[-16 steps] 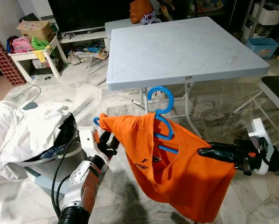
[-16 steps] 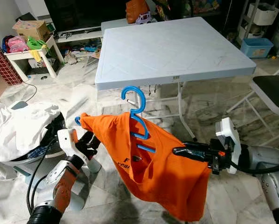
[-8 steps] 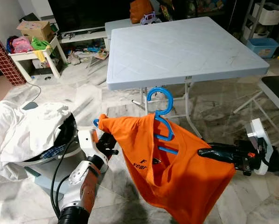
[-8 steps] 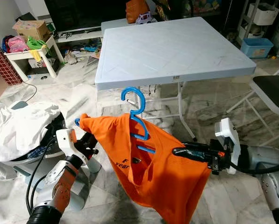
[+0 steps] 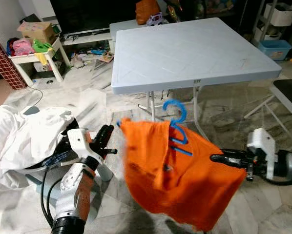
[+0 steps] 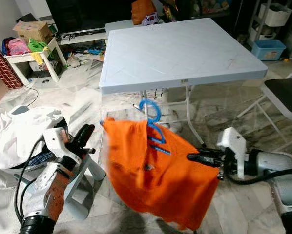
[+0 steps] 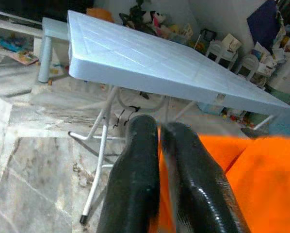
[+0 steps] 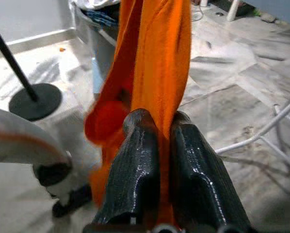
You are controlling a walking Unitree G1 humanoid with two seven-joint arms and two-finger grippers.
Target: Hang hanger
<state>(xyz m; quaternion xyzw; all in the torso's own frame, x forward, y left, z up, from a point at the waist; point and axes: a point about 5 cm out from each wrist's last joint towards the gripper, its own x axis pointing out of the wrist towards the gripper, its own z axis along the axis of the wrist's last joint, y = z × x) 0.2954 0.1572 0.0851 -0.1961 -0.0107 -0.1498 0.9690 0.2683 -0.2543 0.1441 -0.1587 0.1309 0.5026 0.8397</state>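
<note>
Nearest the camera: right gripper point(image 6: 191, 157), fingers pinched together on a fold of the orange T-shirt point(image 5: 177, 178), seen close in the right wrist view with cloth squeezed between the pads. Left gripper point(image 5: 107, 131) just beside the shirt's far shoulder, fingers pressed nearly together around nothing, apart from the cloth. Between the grippers: shirt draped and blurred with motion, blue hanger point(image 5: 177, 127) threaded through the neck, hook poking up above the collar, one blue arm tip just showing at the shoulder nearest the left gripper. Beside the left gripper: laundry basket point(image 5: 58, 165) heaped with white clothes point(image 5: 24, 136). Beyond the shirt: light blue folding tabletop point(image 5: 185, 48) on thin metal legs, marble floor point(image 5: 87, 95) around it, low stool point(image 5: 38, 56) and cluttered shelf further off.

Progress, as a judgement: shirt apparently dressed on the hanger, that much done; hanging itself not yet done. No rail or hook to be made out, so finding a place and setting the blue hook over it left to do.
</note>
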